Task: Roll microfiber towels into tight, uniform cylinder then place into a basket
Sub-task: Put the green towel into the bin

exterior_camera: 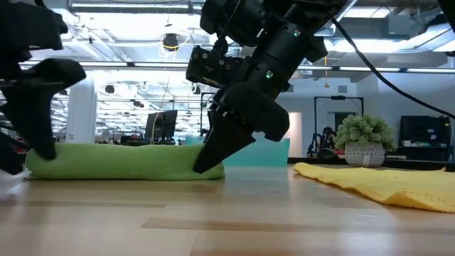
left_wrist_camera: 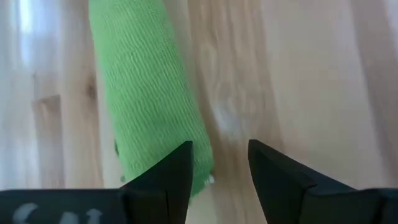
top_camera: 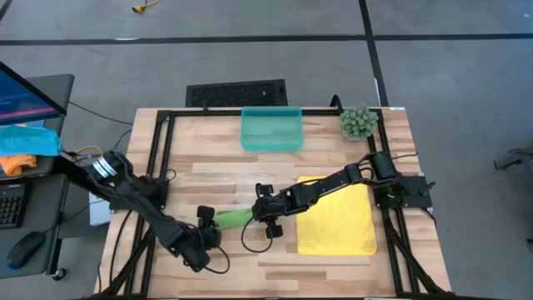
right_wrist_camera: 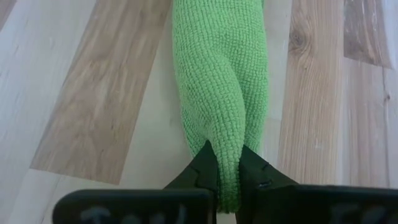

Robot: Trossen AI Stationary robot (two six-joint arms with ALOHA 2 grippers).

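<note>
The light green microfiber towel is rolled into a cylinder and lies lengthwise on the table's wood. My right gripper is shut on the end nearer the yellow towel. My left gripper stands open at the roll's other end, its fingers pointing down, one finger over the tip of the roll and the other over bare wood. The yellow microfiber towel lies flat on the right side of the table. The teal basket stands at the table's far edge. My right gripper pinches the green roll's end between its two fingers. It comes slanting down from the table's right side, along the roll. The cloth narrows into a ridge where the fingers close. The roll lies on the table. Whether my left gripper touches the roll, I cannot tell.
A small potted plant stands at the far right corner beside the basket. A black grille panel lies beyond the far edge. Bare wood shows along the table's near side.
</note>
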